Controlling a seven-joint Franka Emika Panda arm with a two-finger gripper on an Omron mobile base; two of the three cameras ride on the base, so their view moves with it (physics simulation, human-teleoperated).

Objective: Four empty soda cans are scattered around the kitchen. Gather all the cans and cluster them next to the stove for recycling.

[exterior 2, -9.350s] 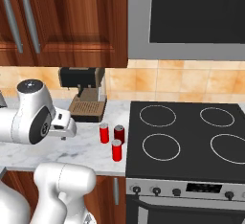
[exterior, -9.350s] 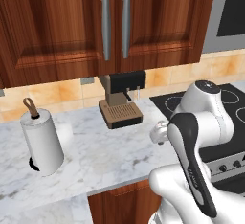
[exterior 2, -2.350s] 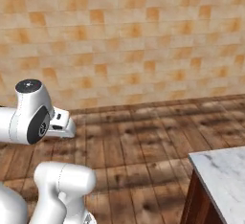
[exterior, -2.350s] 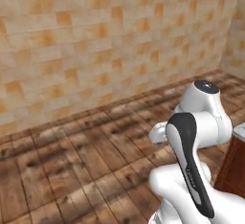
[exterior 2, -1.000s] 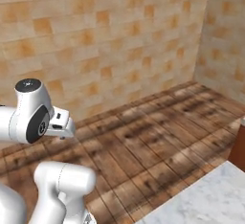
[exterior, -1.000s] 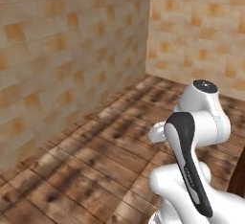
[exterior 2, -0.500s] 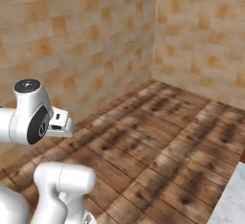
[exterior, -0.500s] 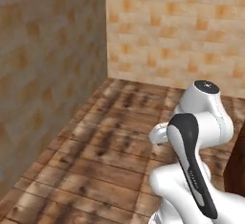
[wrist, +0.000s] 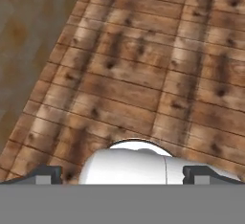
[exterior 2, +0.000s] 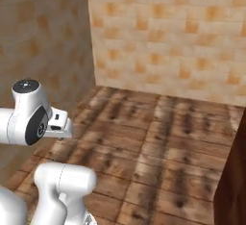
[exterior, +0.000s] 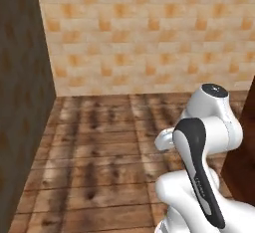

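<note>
Gripper (wrist: 122, 176): jaws spread wide, holding nothing; the two dark fingertips (wrist: 45, 174) sit far apart at the bottom of the hand view, above bare floor.
Arm (exterior: 206, 142): folded close above the base, white shells with a dark joint band, rising at lower right of the left base view and at lower left of the right base view.
Floor (exterior: 104, 167): brown wooden planks with dark knots and pale worn streaks, running up to the walls.
Back wall (exterior: 144, 33): tan and orange tiles in a brick pattern, straight ahead in the left base view.
Side wall (exterior 2: 38, 51): same tiling, in shadow, meeting the back wall at a corner (exterior 2: 91, 36) ahead and to the left.
Cabinet side (exterior 2: 233, 171): dark brown wooden panel at the right edge of both base views, standing on the floor.
Soda cans: cannot tell where they are from these views.
Stove: cannot tell where it is from these views.
</note>
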